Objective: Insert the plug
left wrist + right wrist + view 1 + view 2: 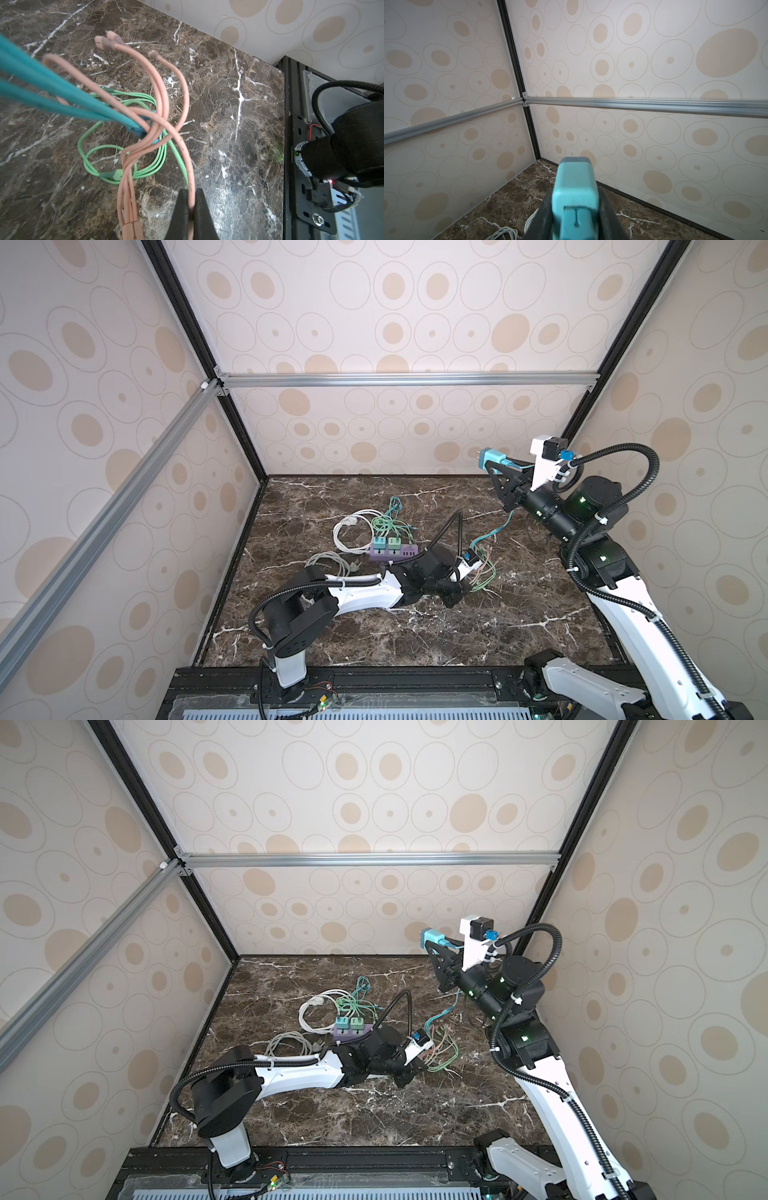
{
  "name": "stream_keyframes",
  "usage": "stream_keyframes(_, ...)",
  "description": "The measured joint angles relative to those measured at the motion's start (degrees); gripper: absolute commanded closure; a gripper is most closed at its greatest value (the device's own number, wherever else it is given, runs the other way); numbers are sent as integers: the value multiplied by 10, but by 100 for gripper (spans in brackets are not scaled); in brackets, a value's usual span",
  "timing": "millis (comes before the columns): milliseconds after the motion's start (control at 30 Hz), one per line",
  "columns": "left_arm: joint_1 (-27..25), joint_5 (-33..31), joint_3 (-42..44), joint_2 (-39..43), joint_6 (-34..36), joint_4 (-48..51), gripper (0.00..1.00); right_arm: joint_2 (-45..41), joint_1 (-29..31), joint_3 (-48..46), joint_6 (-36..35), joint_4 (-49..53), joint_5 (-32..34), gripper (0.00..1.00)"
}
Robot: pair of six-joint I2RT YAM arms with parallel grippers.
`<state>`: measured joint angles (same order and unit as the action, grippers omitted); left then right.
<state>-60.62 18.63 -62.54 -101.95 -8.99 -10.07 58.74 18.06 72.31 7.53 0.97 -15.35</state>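
Both top views: right gripper [495,464] clamped on teal block plug [493,457], raised, prongs leftward. Purple plastic power strip [395,553] lies on dark marble table [415,635], well below-left, long axis crosswise.
Left wrist: left gripper [192,192] pinching salmon-pink cable [127,187].
Right wrist: plug fills jaws.

Inside a robotics lab's test cell: a left arm [365,593] and a right arm [631,630], both white and black, rise from a black slotted rail [415,680] at the front. Black posts [185,310] and silver aluminium bars [374,379] frame panels [415,302] papered in beige ovals, boxing in a counter [415,635] printed as brown marble. Corrugated conduit [631,445] loops along each arm, and green status lights glow on the right arm's joints.
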Motion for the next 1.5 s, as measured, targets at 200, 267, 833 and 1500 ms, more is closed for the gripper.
stream_keyframes(200,-3,3,28,7,0,-7,100,38,-9,50,-12,3,34,82)
stream_keyframes(267,-3,3,31,7,0,-9,100,48,-12,76,-17,4,42,82)
stream_keyframes(833,-5,-25,-33,-45,9,-10,100,26,-14,121,-74,23,92,81)
stream_keyframes(1500,-5,-11,-18,-25,33,63,91,-148,-15,-114,-82,141,182,81)
